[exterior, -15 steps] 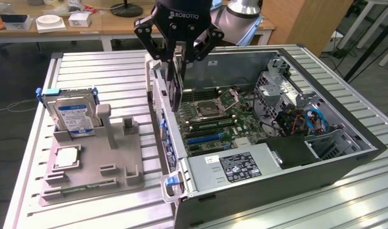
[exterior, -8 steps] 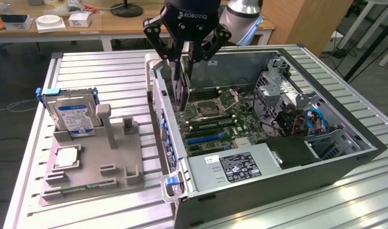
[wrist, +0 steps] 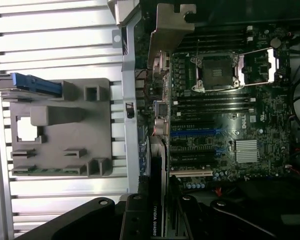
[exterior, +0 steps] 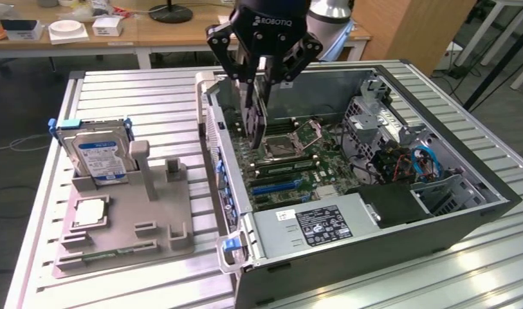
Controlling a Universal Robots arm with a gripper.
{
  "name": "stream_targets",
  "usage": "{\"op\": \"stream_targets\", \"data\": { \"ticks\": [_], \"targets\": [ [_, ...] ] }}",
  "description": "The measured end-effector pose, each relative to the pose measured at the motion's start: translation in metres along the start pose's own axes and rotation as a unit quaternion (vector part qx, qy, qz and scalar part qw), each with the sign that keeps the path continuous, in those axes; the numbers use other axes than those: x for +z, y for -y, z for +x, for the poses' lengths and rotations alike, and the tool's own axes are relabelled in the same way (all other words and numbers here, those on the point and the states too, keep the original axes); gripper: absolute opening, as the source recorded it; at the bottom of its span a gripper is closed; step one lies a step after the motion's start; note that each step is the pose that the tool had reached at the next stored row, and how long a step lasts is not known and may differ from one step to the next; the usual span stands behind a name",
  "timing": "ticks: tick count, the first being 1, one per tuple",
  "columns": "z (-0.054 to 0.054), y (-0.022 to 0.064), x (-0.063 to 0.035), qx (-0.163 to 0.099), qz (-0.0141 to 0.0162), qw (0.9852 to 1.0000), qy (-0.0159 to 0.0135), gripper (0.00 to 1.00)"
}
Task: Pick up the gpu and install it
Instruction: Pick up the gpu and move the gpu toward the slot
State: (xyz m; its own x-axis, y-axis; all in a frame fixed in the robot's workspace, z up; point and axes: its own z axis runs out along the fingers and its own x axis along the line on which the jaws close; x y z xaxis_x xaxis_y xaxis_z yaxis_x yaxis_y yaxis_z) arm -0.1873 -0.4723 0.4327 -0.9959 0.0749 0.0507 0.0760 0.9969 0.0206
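Dark and thin, the gpu [exterior: 255, 119] hangs edge-on from the tool [exterior: 261, 76], which is clenched on its upper part, one finger on each flat face. It hangs over the open computer case [exterior: 467, 212], above the rear part of the motherboard [exterior: 287, 164], touching nothing below as far as the exterior view shows. In the wrist view the card [wrist: 157, 180] runs away from the tool [wrist: 160, 222] as a narrow black strip with white lettering along its edge. The grey sheet-metal plate [wrist: 168, 35] beyond it looks like its bracket, though I cannot be sure.

I judge the card light and stiff but fragile: a rigid circuit board that does not sag, with small soldered parts and a contact edge that should not be knocked or twisted. The flat faces offer the best hold, gripped across the thickness well away from the contact edge. Hard plastic and lacquered board may be slippery, so the grip needs firmness without crushing.

Beneath it the motherboard is green and densely ribbed with long black and blue slots [wrist: 195, 133] and a finned silver heat sink [wrist: 246, 150]. The case is folded grey steel. On the slatted aluminium surface [exterior: 141, 96] a matt grey moulded tray [exterior: 124, 222] holds a boxy hard drive [exterior: 98, 158] and a square chip [exterior: 89, 212].
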Motion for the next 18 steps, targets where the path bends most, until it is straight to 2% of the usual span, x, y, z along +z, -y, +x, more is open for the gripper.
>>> {"op": "stream_targets", "data": {
  "ticks": [18],
  "targets": [
    [-0.034,-0.0034,-0.0009,-0.003,0.0002,1.0,-0.0009,0.26]
  ]
}}
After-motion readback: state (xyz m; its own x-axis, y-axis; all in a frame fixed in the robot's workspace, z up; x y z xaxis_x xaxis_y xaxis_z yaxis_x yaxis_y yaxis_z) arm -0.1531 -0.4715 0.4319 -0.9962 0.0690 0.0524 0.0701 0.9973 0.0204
